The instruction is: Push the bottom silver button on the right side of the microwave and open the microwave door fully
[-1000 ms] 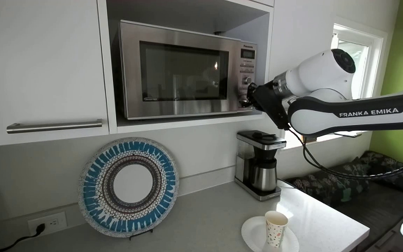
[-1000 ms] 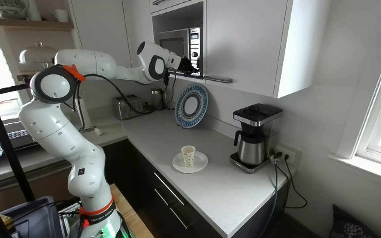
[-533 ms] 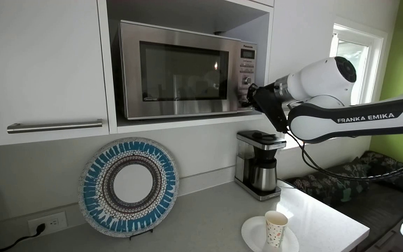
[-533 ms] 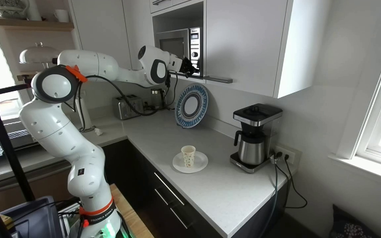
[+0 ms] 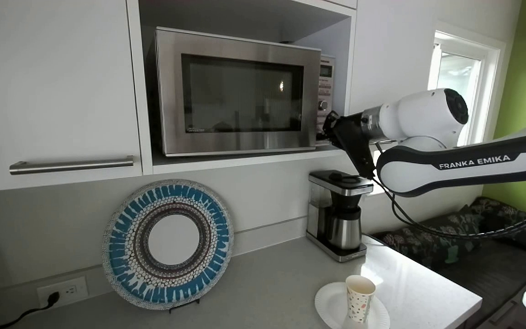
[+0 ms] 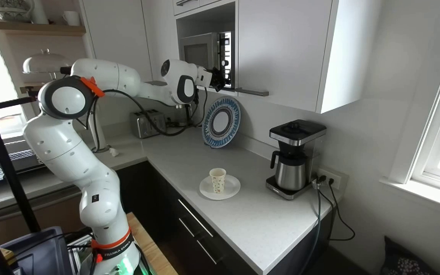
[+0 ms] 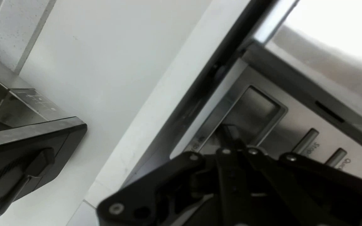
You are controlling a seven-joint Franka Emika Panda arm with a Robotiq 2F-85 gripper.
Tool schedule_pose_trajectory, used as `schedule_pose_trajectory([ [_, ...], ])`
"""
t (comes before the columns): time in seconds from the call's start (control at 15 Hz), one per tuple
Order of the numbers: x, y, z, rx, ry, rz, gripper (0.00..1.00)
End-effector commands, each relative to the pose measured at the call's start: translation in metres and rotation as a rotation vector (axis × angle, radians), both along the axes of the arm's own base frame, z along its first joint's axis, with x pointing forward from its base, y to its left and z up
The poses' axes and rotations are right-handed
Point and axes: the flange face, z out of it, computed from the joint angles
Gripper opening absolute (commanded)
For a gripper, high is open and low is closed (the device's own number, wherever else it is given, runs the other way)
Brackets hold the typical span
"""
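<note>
Blue-patterned disc stands on the worktop | microwave sits above in a cabinet niche, microwave door slightly ajar, its right edge ahead of the control strip | bottom silver button low on that strip | fingers pressed together, holding nothing, at the button, contact unclear | coffee maker on the worktop below
</note>
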Motion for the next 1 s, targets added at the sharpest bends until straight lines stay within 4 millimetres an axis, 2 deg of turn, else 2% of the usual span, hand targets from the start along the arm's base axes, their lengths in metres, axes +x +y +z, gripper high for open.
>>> schedule_pose_trajectory([
  [0.0,0.032,-0.005,-0.009,0.015,-0.003,0.043,0.0],
  [0.2,0.021,0.004,0.001,0.003,0.036,0.078,0.0],
  [0.27,0.014,0.006,0.006,-0.004,0.05,0.09,0.26],
  [0.33,0.009,0.005,0.012,-0.018,0.068,0.098,0.27],
  [0.53,-0.01,0.006,0.029,-0.048,0.16,0.152,0.43],
  [0.67,-0.016,0.001,0.037,-0.07,0.23,0.187,0.45],
  [0.73,-0.02,0.004,0.039,-0.086,0.262,0.212,0.5],
  [0.93,-0.032,0.011,0.049,-0.129,0.342,0.289,0.78],
])
